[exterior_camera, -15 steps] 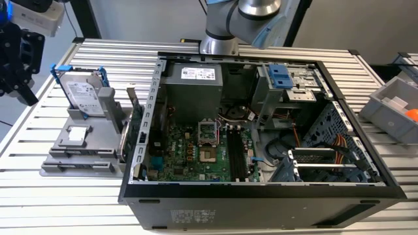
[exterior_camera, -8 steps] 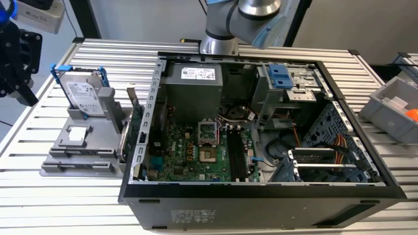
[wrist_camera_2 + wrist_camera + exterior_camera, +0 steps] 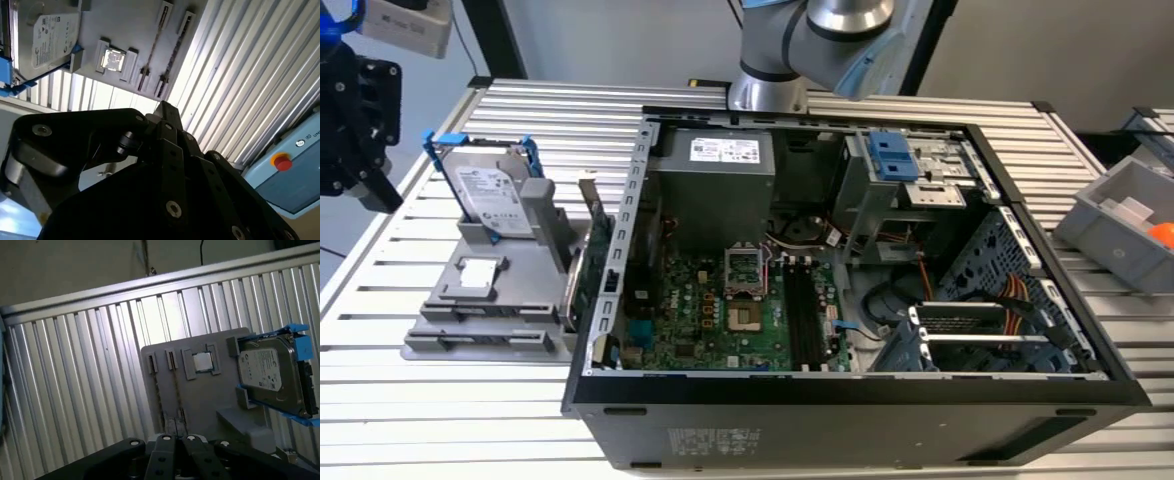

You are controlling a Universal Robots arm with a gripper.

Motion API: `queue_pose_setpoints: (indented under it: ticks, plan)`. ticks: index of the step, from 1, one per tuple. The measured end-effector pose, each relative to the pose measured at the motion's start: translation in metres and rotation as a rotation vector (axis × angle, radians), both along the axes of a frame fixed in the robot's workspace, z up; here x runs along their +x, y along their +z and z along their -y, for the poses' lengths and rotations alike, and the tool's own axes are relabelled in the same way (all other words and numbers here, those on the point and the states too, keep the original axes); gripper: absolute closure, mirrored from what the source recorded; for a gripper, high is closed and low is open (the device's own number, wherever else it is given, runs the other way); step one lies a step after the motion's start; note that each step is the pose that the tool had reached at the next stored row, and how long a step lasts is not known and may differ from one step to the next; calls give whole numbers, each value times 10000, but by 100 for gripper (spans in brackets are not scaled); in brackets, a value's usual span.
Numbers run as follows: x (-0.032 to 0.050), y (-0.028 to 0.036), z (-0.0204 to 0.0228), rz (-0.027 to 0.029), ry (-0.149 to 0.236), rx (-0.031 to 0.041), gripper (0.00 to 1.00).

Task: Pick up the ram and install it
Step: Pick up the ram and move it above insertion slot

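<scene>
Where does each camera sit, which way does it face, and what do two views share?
Exterior view: off the arm, looking down on the open computer case; the arm shows.
First wrist view: on the wrist, facing the grey fixture; the gripper shows.
Second wrist view: same, past the gripper.
Both share the hard drive.

In the exterior view, bright, even light falls from overhead. The ribbed table [image 3: 440, 400] around the grey holder [image 3: 487, 300] shines pale. The inside of the computer case [image 3: 854, 415] beside the holder lies in softer shade. In the second wrist view, the table ribs just beside the holder [image 3: 125, 30] burn out to white glare. The gripper [image 3: 162, 107] in front of it is a nearly black shape. In the first wrist view, a patch of glare sits on the ribs beyond the holder [image 3: 200, 395], the wall [image 3: 75, 270] past them is dim, and the hard drive [image 3: 267, 375] on the holder carries a soft sheen.
</scene>
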State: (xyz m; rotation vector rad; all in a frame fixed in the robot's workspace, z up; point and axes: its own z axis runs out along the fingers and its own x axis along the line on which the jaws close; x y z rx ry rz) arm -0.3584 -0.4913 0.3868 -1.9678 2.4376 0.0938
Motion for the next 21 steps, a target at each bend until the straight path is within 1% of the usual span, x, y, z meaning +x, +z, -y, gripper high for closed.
queue_pose_setpoints:
  ticks: [1,2,4,5,10,11,12,13,14,15,16,18,20,21]
  plan:
    - [0,0,0,31,76,116,100]
    - [0,0,0,62,148,255,100]
    - [0,0,0,105,278,535,100]
    - [0,0,-1,108,358,576,100]
    - [0,-3,0,85,1226,581,100]
    - [0,-3,0,92,1415,579,100]
    - [0,-3,0,124,1561,571,100]
    - [0,-4,0,193,1673,556,100]
    - [1,-6,0,301,1746,534,100]
    - [0,-7,0,432,1795,508,100]
    - [0,-11,0,523,1823,479,100]
    - [1,-18,0,609,1834,398,100]
    - [3,-24,1,608,1838,312,100]
    - [5,-25,0,581,1840,278,100]
